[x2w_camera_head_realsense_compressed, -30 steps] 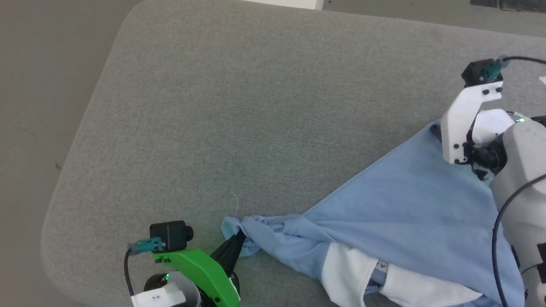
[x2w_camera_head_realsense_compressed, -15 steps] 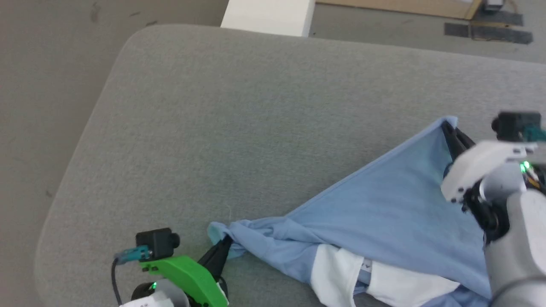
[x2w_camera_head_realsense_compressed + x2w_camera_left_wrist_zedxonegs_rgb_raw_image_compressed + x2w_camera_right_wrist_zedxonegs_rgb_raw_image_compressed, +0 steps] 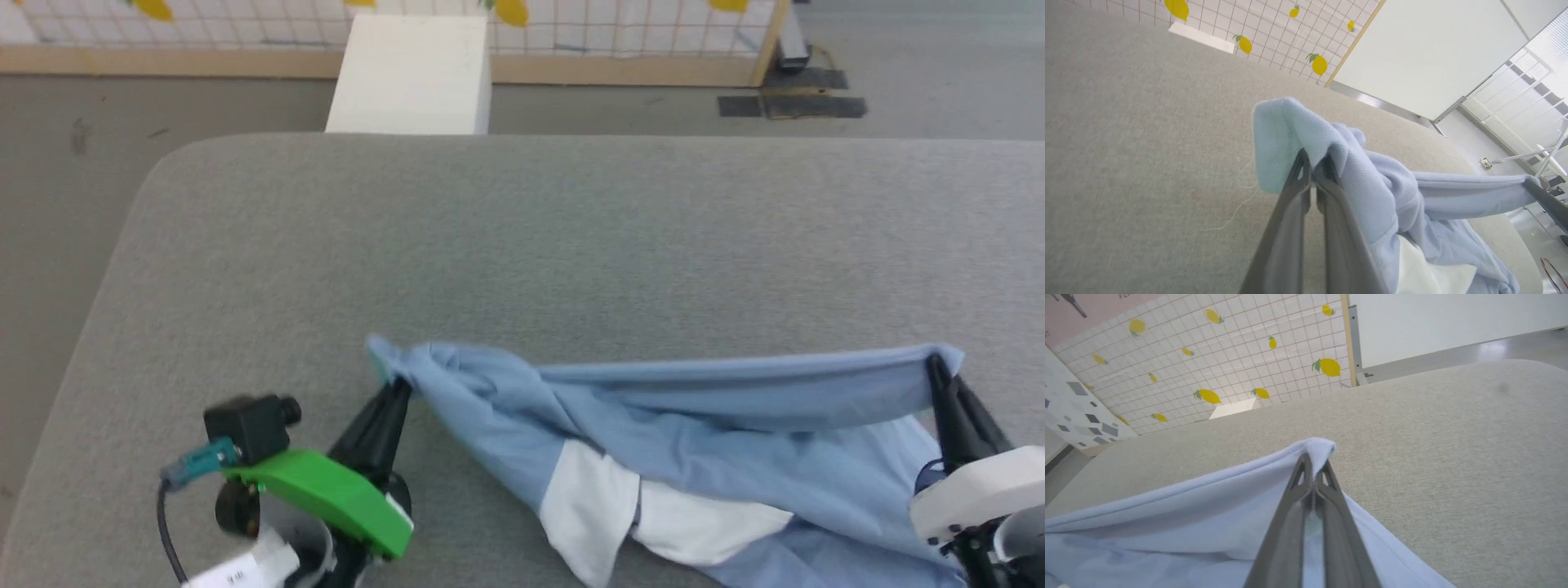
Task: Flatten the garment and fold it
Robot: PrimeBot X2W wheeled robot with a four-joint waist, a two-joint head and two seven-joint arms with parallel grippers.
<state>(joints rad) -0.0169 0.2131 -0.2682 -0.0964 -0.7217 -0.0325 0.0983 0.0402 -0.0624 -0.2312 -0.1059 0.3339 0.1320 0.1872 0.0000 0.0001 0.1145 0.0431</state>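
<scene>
The light blue polo shirt [image 3: 735, 441] sagged onto the grey bench [image 3: 522, 237], its upper edge taut left to right between both arms. The left gripper [image 3: 399, 385] had its jaws clamped on one bunched corner, and the right gripper [image 3: 936, 365] was pinching the other.

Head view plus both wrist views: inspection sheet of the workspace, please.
Surface: grey fabric-covered table, rounded corners.
Job's things: garment, light blue, bunched and not flat, one edge stretched between the two grippers; white collar shows on the near side.
Clutter: one loose pale thread on the table beside the garment's left end.
Grippers: left gripper shut on the garment's left end; right gripper shut on its right corner.
Cables: dark cable with a teal plug at the left wrist camera, clear of the garment.
Surroundings: white block beyond the far edge; lemon-patterned panel; dark mats on the floor.
</scene>
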